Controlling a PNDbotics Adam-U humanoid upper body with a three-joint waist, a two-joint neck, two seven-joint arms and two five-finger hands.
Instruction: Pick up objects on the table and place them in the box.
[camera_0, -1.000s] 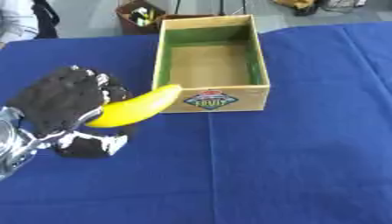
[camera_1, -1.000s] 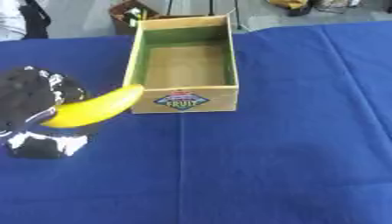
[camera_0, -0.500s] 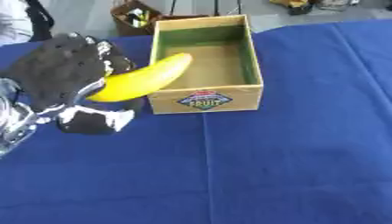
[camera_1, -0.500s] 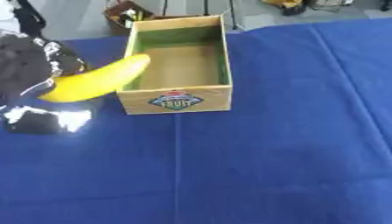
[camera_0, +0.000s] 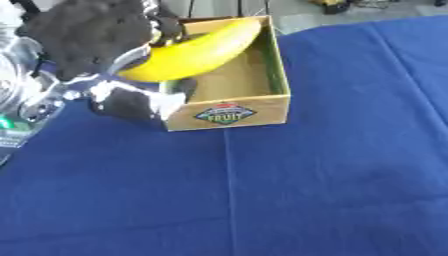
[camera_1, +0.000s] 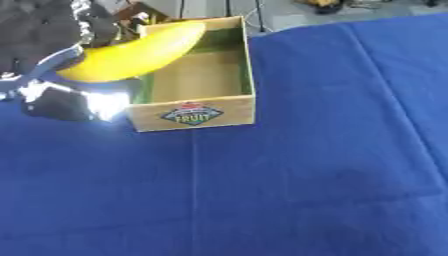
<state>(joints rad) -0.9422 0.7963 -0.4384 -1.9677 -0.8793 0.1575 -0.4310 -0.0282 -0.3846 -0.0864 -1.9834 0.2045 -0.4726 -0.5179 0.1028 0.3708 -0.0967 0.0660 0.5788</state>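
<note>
Yellow banana (camera_0: 194, 51): you hold it in the upper left of the frame, its outer half already over the box's open top, above the left wall.
Left hand (camera_0: 87, 37): your fingers are curled round the banana's near end; the black palm sits just left of the box, outside it.
Right hand: it shows in neither view, so the left is the only hand at work.
Box (camera_0: 229, 113): wooden, open on top, label on the near wall, upper middle of the frame on the blue cloth (camera_0: 306, 190); its inside looks bare as far as you can see past the banana.
Key relation: the box floor lies to the right of your fingers and below them, so the banana has to travel rightward and down before you let go.
Long axis: the banana runs from lower left, at your hand, to upper right, where its free tip nears the far right corner of the box.
Fit, as a judgement: that slant crosses the box's length at an angle; turning it more toward the far wall should let it lie flat inside.
Risk: release now and the near end may catch on the left wall.
</note>
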